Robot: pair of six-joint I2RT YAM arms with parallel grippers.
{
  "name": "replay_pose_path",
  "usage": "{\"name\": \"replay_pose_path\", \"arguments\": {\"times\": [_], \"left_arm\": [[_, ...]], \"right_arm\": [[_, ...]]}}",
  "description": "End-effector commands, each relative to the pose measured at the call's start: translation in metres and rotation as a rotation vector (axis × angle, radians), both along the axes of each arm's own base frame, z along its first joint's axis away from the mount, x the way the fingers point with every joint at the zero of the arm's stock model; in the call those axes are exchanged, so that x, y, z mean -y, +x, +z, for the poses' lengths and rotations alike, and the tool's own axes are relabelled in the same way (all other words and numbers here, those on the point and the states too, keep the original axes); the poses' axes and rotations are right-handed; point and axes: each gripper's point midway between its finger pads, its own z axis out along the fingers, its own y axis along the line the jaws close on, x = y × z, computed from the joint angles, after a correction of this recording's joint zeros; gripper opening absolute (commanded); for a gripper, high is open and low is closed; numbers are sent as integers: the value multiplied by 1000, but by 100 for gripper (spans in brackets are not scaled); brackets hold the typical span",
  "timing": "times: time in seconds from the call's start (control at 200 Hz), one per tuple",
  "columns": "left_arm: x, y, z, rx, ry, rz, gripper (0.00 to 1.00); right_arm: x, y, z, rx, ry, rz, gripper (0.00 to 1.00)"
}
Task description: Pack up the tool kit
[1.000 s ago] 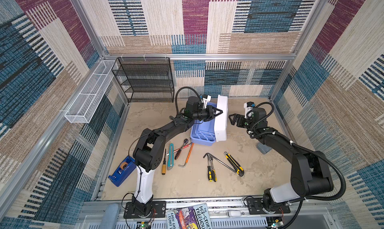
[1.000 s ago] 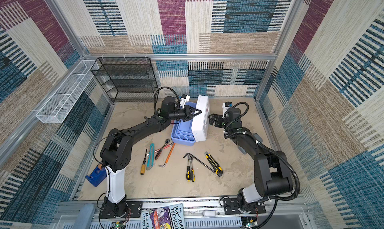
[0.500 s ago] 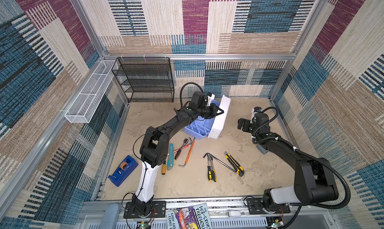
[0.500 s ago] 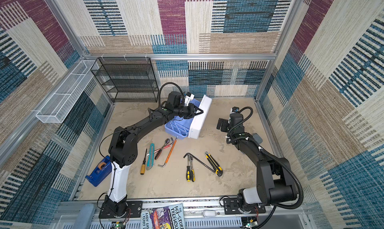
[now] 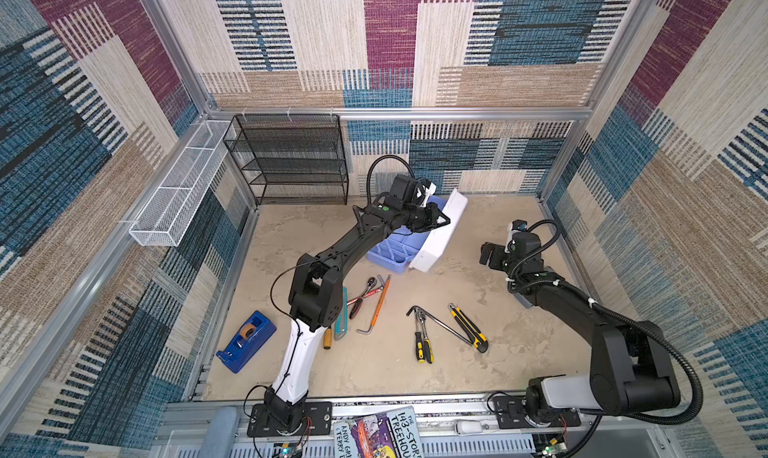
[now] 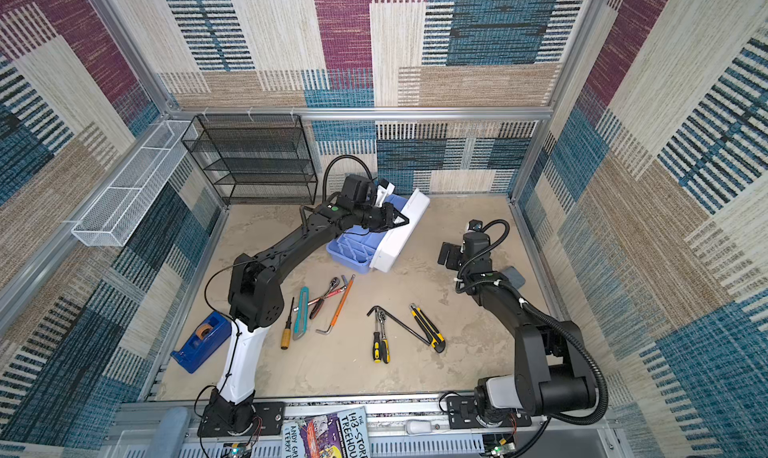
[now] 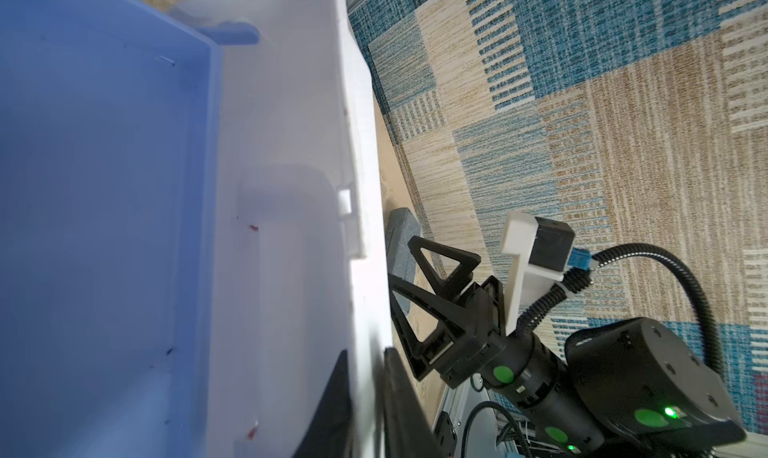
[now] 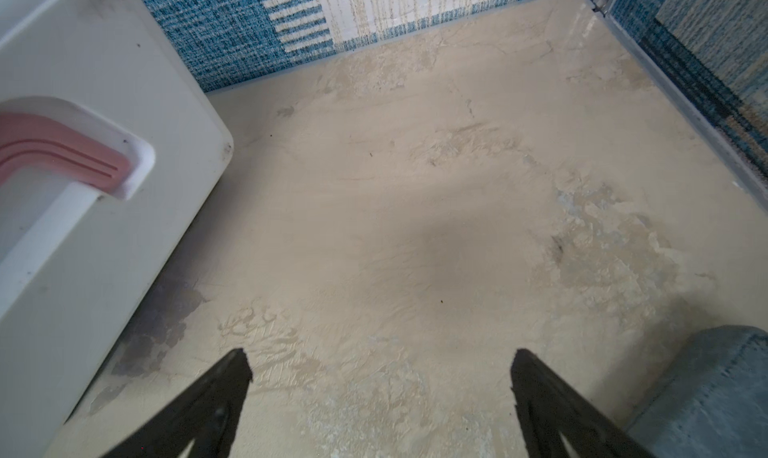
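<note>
Left claw [image 5: 444, 221] is clenched on the rim of the white lid [image 5: 441, 235] of the toolbox; in the left wrist view one black finger [image 7: 332, 397] sits inside the lid wall and its mate outside, pinching the plastic between them. Lid stands open and tilted, leaning away from the light-blue base [image 5: 394, 253], which lies at the back middle of the table [image 5: 374, 368], near the black wire rack [image 5: 291, 161]. I see divided compartments in the base in both top views, and I cannot make out any tools in them. Whether the base sits flat, I cannot tell. Right claw [image 5: 487, 254] is released, jaws spread wide, gripping nothing, hanging over bare table well to the right of the lid. Right wrist view shows its two fingertips [image 8: 237, 368] apart, with the lid's outer face and pink handle [image 8: 54, 152] off to one side. Loose tools lie on the table in front of the box: ratchet [image 5: 366, 293], orange hex key [image 5: 380, 300], teal utility knife [image 5: 341, 315] and a screwdriver [image 6: 286, 327] in one cluster, then a black hex key [image 5: 440, 321], a yellow-and-black tool [image 5: 422, 340] and a yellow-and-black utility knife [image 5: 468, 328] in another. Blue tape dispenser [image 5: 245, 342] lies by the left edge. White wire basket [image 5: 178, 194] hangs on the left wall.
</note>
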Motion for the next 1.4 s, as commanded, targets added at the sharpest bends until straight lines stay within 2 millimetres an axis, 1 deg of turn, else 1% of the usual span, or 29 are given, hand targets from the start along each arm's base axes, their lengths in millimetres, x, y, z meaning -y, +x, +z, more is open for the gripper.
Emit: {"name": "replay_pose_path", "arguments": {"times": [0.0,0.095,0.115,0.16,0.381,0.531,0.666,0.741,0.836,0.897,0.947,1.002,1.072,1.122,1.182,1.227,1.257,1.267,1.312,1.392], "left_arm": [[-2,-2,7,66,53,-19,17],[0,-7,9,73,71,-32,17],[-2,-2,7,85,91,-8,17],[-1,-3,7,93,103,-7,17],[9,-4,-13,111,193,-7,17],[13,-5,-23,159,292,-3,22],[18,-5,-36,150,311,-13,24],[18,-4,-42,146,325,-11,27],[18,-5,-46,140,331,-15,35],[19,-6,-43,145,328,-14,39],[18,-7,-37,149,321,-12,41],[19,-10,-29,156,309,-17,46],[16,-13,-19,175,308,-19,55],[10,-15,-16,187,325,-12,61],[1,-19,-14,206,351,-8,65],[-7,-20,-16,214,375,-2,68],[-11,-21,-13,221,378,4,69],[-13,-21,-17,215,383,4,70],[-21,-22,-17,215,380,12,71],[-39,-21,-26,196,379,40,73]], "right_arm": [[-3,4,11,50,9,15,100],[-2,3,10,49,7,14,100],[-2,3,10,47,6,13,100],[-1,3,10,49,4,11,100],[3,3,7,45,-13,10,100],[8,2,2,37,-35,-2,100],[12,3,-5,25,-40,-15,100],[13,3,-7,23,-42,-18,100],[15,2,-9,22,-46,-25,100],[16,2,-12,18,-46,-26,100],[17,2,-12,16,-48,-27,100],[17,2,-13,14,-48,-28,100],[18,2,-14,9,-49,-28,100],[16,1,-13,8,-42,-20,100],[11,1,-12,9,-23,2,100],[7,0,-12,6,-8,20,100],[4,-1,-12,6,3,33,100],[3,-1,-12,7,6,37,100],[0,-2,-11,6,18,53,100],[-8,-4,-11,4,51,91,98]]}}
